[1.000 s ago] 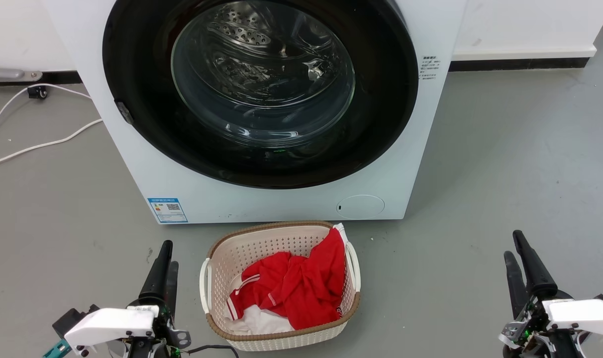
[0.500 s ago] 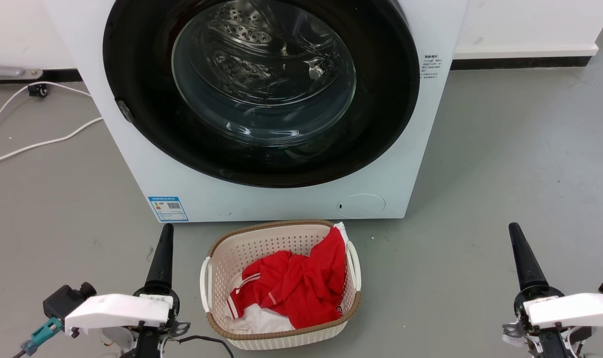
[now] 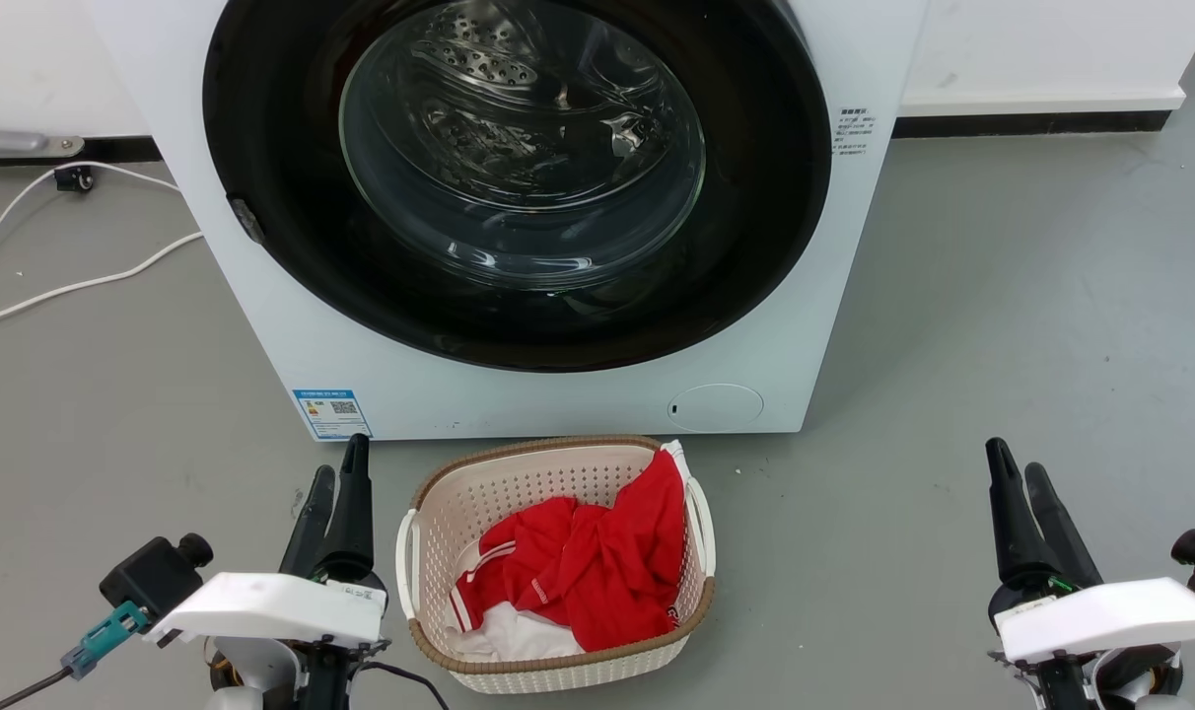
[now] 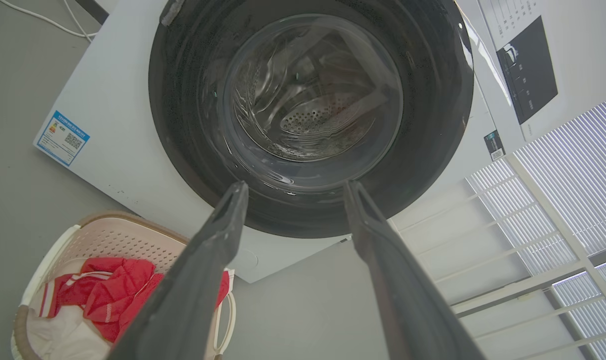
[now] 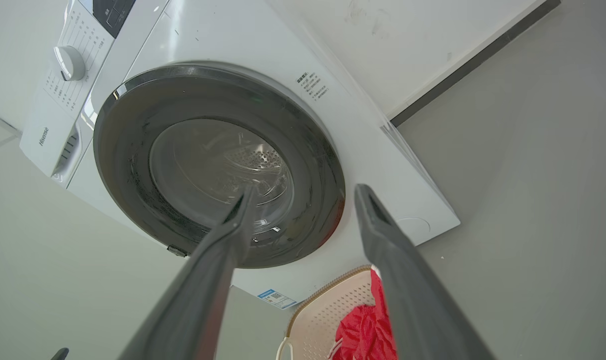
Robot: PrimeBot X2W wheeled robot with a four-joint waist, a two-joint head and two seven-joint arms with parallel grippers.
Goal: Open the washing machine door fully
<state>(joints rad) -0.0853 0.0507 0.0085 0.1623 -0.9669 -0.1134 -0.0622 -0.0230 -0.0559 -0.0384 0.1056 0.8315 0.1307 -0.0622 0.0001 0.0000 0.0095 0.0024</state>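
Note:
The washing machine door lies shut and flush in the white machine front, its wide black rim around a bulging glass bowl. The left wrist view shows the door straight ahead, and in the right wrist view the door is ahead and to the left. My left gripper hovers well above the floor, left of the basket and short of the machine. Its fingers are open and hold nothing. My right gripper stands off to the right over bare floor, also open and holding nothing. Neither touches the door.
A cream laundry basket with red clothing sits on the floor right in front of the machine, between the arms. White cables trail on the floor at the left. A small round white flap is low on the machine front.
Both wrists have turned, so each gripper's two fingers now show side by side. The left gripper has shifted slightly right and forward, the right slightly left. The door has not moved.

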